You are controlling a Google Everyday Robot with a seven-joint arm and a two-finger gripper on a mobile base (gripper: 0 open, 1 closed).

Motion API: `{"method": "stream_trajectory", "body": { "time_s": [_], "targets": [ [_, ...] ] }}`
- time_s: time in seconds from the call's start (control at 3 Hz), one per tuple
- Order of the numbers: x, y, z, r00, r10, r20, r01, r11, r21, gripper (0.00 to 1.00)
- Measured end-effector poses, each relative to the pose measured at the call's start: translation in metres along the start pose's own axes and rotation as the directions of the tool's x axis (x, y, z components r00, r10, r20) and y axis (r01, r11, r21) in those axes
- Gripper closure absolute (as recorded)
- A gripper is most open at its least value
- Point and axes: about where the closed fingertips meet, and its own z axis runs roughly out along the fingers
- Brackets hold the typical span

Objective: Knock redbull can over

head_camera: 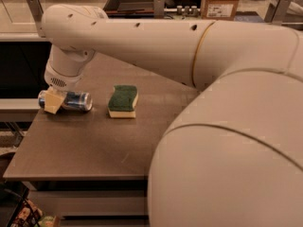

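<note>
The redbull can (75, 100), blue and silver, lies on its side near the left edge of the brown table (94, 145). My gripper (53, 101) hangs from the white arm right over the can's left end. One cream-coloured fingertip (53, 102) covers that end of the can. The other finger is hidden behind the can.
A green and yellow sponge (122, 100) lies on the table to the right of the can. My large white arm fills the right half of the view. A cardboard box (222, 1) and shelving stand behind the table. The table's left edge is close to the can.
</note>
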Motion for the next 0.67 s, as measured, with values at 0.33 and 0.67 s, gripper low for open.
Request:
{"method": "stream_trajectory", "body": {
  "time_s": [0.33,0.67],
  "targets": [
    [-0.0001,0.0007,-0.0002,1.0,0.0,0.001,0.0,1.0,0.0,0.73],
    [-0.0006,0.0017,0.0,1.0,-0.002,0.0,0.002,1.0,-0.001,0.5]
  ]
}}
